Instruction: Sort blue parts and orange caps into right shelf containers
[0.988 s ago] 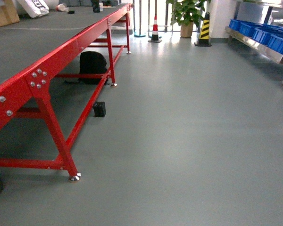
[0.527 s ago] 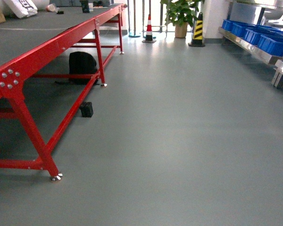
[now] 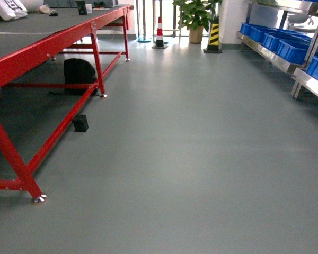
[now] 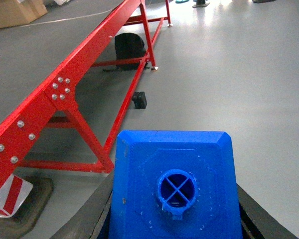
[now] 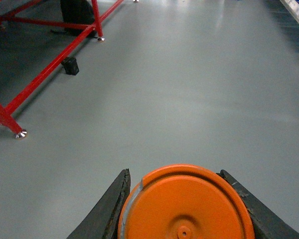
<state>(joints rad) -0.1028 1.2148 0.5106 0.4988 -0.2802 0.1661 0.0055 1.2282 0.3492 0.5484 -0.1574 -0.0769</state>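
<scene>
Blue part [image 4: 175,185] riding clamped in left gripper [image 4: 174,219], orange cap [image 5: 187,204] in right gripper [image 5: 187,214] (both pinched tight); carrying toward containers [image 3: 291,50] far right, next needing closer approach.

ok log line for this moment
phase: transit | left gripper: blue part | right gripper: orange cap | right shelf: ahead right

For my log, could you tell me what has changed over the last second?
The head view has swung right: the red table slid left and more of the right shelf with its containers came in. Nothing on the floor itself moved.
</scene>
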